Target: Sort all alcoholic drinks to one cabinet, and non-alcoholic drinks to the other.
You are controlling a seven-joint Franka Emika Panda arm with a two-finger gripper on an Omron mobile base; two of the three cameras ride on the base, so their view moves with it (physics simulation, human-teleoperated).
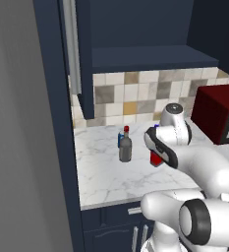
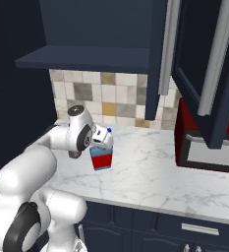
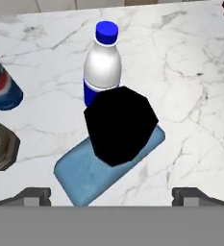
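Overhead, the dark navy wall cabinet (image 1: 135,34) hangs above the marble counter (image 1: 101,172), its door (image 2: 212,74) swung open. Below, the gripper (image 3: 111,194) hovers over the squat red bottle (image 2: 101,158), jaws spread wide, grasping nothing. Beside it stand the white bottle (image 3: 102,65), the grey-brown bottle (image 1: 125,146) and the blue can (image 3: 2,86).

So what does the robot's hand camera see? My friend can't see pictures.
Looking down at a white marble counter, the open hand hovers over a squat bottle with a black cap. Just beyond it stands a white bottle with a blue cap, and a blue can sits at the left edge.
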